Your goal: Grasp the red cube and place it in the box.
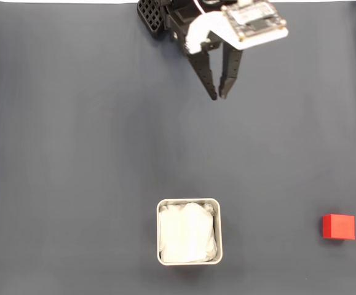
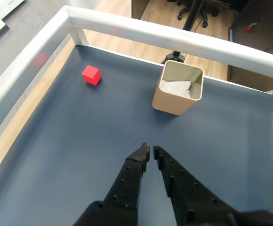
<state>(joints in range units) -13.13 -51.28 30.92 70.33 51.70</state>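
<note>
1. One red cube [image 1: 338,226] sits on the counter [image 1: 73,153] near the right edge of the fixed view, low in the frame; in the wrist view the red cube [image 2: 91,75] lies at upper left, close to the pale rail [image 2: 127,27] that borders the surface.
2. Its faces are flat, matte and evenly bright red, with crisp edges and no markings that can be seen.
3. The box [image 1: 189,231] stands well apart from the cube, low and near the middle of the fixed view. It is square with rounded corners and thin, light grey, metal-looking walls.
4. Inside the box is a white, soft, crumpled lining [image 1: 187,233]. In the wrist view the box [image 2: 177,88] looks tan-coloured, and the lining shows at its bottom.
5. The counter is covered with a smooth, dark blue-grey sheet.
6. The end effector [image 1: 218,95] is at the top of the fixed view, well away from both cube and box, with black tapered fingers below a white housing.
7. In the wrist view the end effector [image 2: 150,149] has its fingertips almost together, only a narrow slit between them, and nothing is held.
</note>
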